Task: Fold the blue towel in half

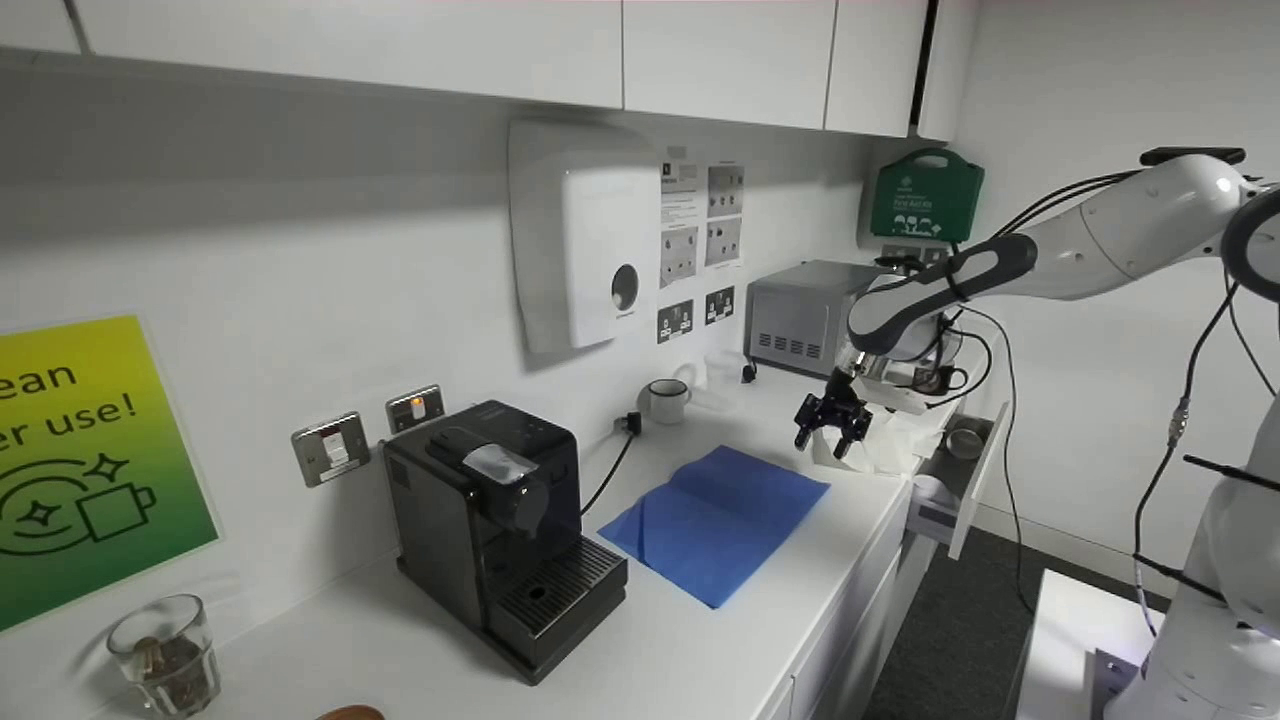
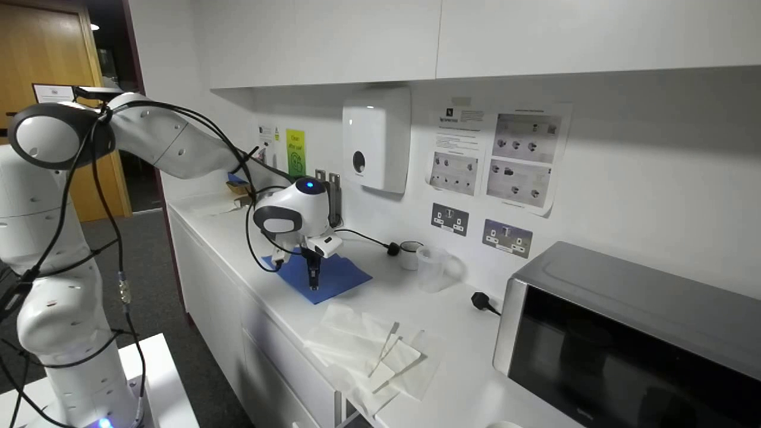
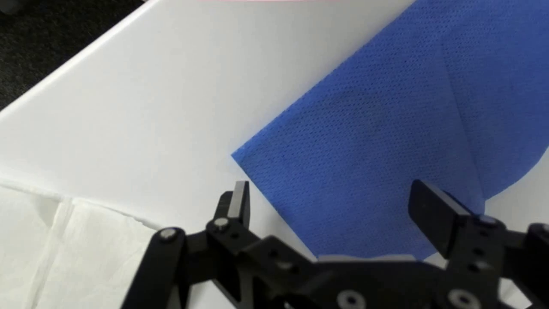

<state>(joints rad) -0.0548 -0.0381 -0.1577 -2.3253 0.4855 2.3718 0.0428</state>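
Note:
The blue towel [image 1: 725, 525] lies spread on the white counter, with a few creases, and it also shows in an exterior view [image 2: 345, 278]. In the wrist view the towel [image 3: 369, 128] has one corner pointing left, and a fold line runs across its right part. My gripper [image 3: 329, 184] is open and empty, its fingers wide apart. It hangs above the towel's end; one finger shows over bare counter and the other over the cloth. The gripper also shows in both exterior views [image 1: 821, 447] [image 2: 314, 285], pointing down. Its exact height above the cloth is hard to tell.
A black coffee machine [image 1: 505, 540] stands beside the towel. A mug [image 1: 668, 402] and a clear plastic cup [image 2: 431, 268] stand by the wall. White tissue with flat pieces [image 2: 386, 362] lies near the microwave [image 2: 624, 333]. An open drawer [image 1: 975, 490] juts from the counter front.

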